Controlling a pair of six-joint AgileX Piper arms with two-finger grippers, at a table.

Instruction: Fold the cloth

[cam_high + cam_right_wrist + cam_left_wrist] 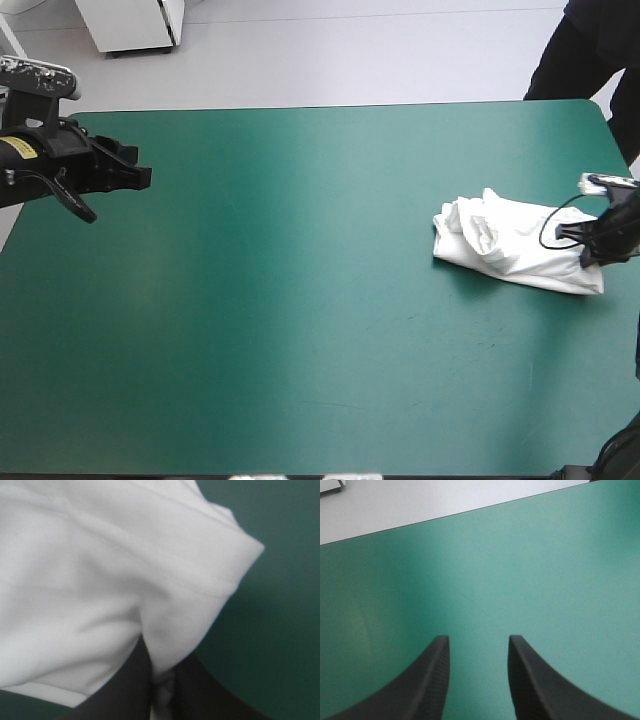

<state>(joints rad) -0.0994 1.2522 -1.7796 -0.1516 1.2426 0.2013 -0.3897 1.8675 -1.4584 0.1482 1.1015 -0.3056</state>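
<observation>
The white T-shirt (508, 243) lies as a crumpled bundle on the teal-green cover near the table's right edge. My right gripper (592, 250) sits at the bundle's right end, shut on the T-shirt. In the right wrist view the white T-shirt (100, 580) fills most of the picture, and a fold of it is pinched between the black fingers (125, 690) of the right gripper (159, 682). My left gripper (140, 176) hovers near the far left corner, open and far from the cloth. The left gripper (477, 642) has only bare cover between its fingers.
The teal-green cover (300, 300) stretches bare from the left arm to the bundle. The table's far edge (445, 516) runs ahead of the left gripper. The bundle lies close to the right edge (625, 150).
</observation>
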